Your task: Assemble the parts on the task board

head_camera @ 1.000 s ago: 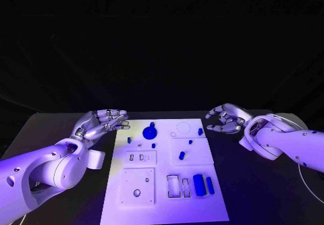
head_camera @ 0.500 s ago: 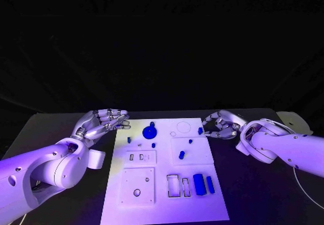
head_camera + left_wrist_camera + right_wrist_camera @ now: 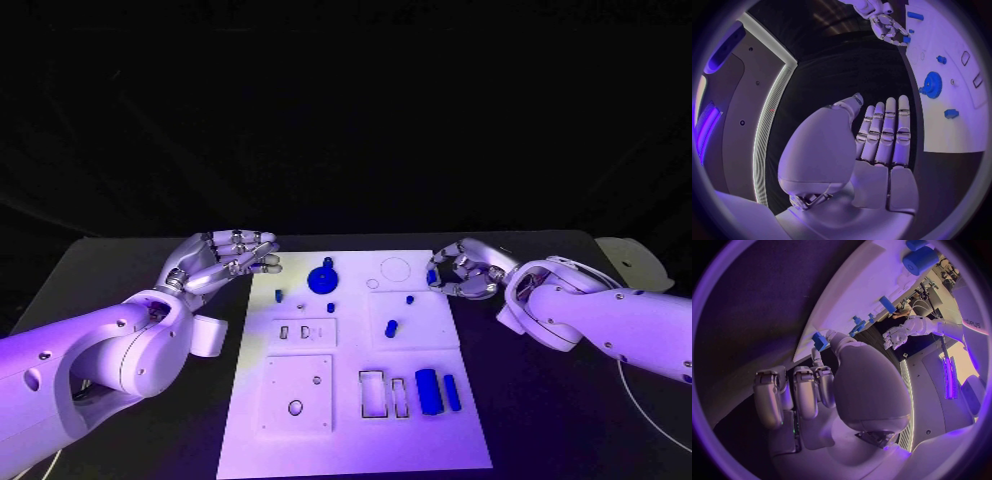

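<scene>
The white task board (image 3: 361,440) lies mid-table with several blue parts on it. A blue gear (image 3: 325,278) (image 3: 931,82) sits near its far end, and a thick blue cylinder (image 3: 427,388) (image 3: 920,260) near its right front. My right hand (image 3: 464,268) (image 3: 889,27) is at the board's far right edge, fingers curled. Its thumb tip is right beside a small blue part (image 3: 430,277) (image 3: 820,340); whether it grips the part is unclear. My left hand (image 3: 224,255) (image 3: 904,332) hovers at the board's far left corner, holding nothing, fingers (image 3: 886,135) extended.
Small blue pegs (image 3: 391,327) stand in the board's middle. Rectangular slots (image 3: 371,393) lie left of the thick cylinder, and a thinner blue bar (image 3: 450,392) lies to its right. Bare black table (image 3: 577,420) flanks the board on both sides.
My right hand has moved left from off the board to its far right edge, up beside the small blue part. The left hand has stayed about where it was.
</scene>
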